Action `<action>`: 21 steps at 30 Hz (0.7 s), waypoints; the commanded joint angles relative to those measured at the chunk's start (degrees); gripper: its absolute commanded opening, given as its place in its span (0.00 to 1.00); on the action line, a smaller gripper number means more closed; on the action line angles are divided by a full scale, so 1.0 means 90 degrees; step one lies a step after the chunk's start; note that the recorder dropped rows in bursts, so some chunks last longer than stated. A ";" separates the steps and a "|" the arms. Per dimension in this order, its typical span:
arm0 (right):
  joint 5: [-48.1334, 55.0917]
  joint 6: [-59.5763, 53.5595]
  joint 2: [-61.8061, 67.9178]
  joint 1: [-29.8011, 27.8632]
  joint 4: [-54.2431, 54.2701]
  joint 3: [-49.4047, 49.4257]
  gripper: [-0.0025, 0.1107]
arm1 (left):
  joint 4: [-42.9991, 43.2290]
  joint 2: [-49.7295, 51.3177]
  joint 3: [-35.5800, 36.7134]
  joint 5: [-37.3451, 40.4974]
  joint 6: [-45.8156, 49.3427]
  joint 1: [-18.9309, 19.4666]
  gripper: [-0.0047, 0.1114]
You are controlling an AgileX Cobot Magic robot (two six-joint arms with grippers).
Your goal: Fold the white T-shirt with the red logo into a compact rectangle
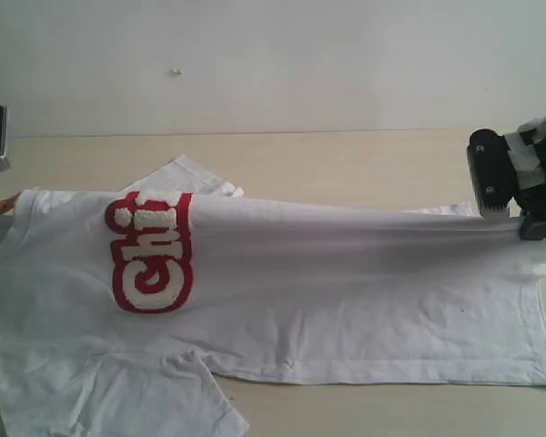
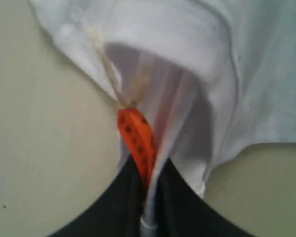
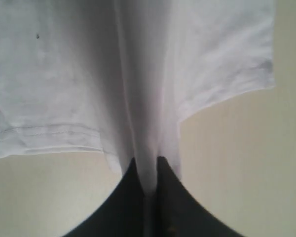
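Between the dark fingers of my left gripper, in the left wrist view, I am pinching the collar of the white T-shirt together with its orange neck tag; the jaws are pressing shut on both. At the opposite end, my right gripper is clamping a gathered pleat of cloth at the hem, jaws closed on the fabric. In the exterior view, the shirt is stretching in a long ridge from the collar at far left to the right gripper at far right, and is shading the layer beneath it. The red logo is showing on the upper layer near the left, with only "Chi" readable. One sleeve is lying flat on the tan table behind the ridge; another is lying in front.
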 commanded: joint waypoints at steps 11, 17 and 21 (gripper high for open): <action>0.0104 0.0060 -0.1076 -0.0222 0.0029 -0.0241 0.02 | -0.0493 -0.0971 0.0027 0.0151 -0.0099 0.0182 0.04; 0.0742 -0.0337 -0.1502 -0.0222 0.1166 -0.1020 0.02 | -0.0585 -0.1721 -0.0110 0.0221 -0.0174 0.0182 0.04; 0.1456 -0.0369 -0.1638 -0.0222 0.1165 -0.1313 0.02 | -0.0643 -0.2081 -0.0298 0.0591 -0.0220 0.0182 0.04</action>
